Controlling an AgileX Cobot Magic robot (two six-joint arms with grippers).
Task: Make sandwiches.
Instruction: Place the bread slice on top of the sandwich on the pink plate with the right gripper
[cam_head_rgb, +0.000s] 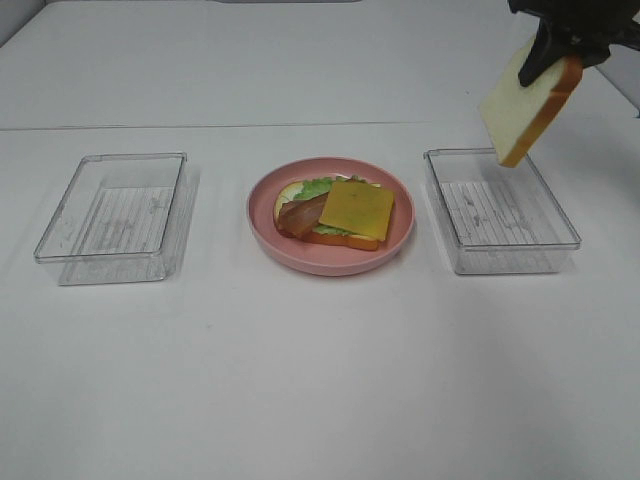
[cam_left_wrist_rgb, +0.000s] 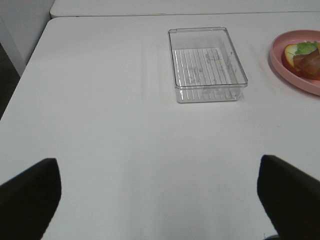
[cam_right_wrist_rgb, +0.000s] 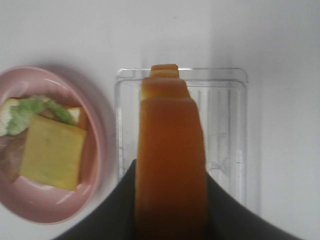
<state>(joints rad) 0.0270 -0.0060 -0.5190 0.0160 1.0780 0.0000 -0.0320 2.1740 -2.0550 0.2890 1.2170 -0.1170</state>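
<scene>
On the pink plate (cam_head_rgb: 395, 243) in the middle lies a partly built sandwich (cam_head_rgb: 335, 212): a bread slice, green lettuce, a bacon strip and a yellow cheese square (cam_head_rgb: 357, 208) on top. My right gripper (cam_head_rgb: 560, 45) is shut on a second bread slice (cam_head_rgb: 528, 100) with an orange-brown crust, hanging tilted in the air above the right clear tray (cam_head_rgb: 500, 212). In the right wrist view the bread slice's crust (cam_right_wrist_rgb: 170, 155) fills the space between the fingers. My left gripper (cam_left_wrist_rgb: 160, 200) is open over bare table, its dark fingers (cam_left_wrist_rgb: 30, 195) far apart.
A clear plastic tray (cam_head_rgb: 118, 218) stands left of the plate and also shows as an empty clear tray (cam_left_wrist_rgb: 206, 64) in the left wrist view. The table's left edge (cam_left_wrist_rgb: 20, 80) is close to the left arm.
</scene>
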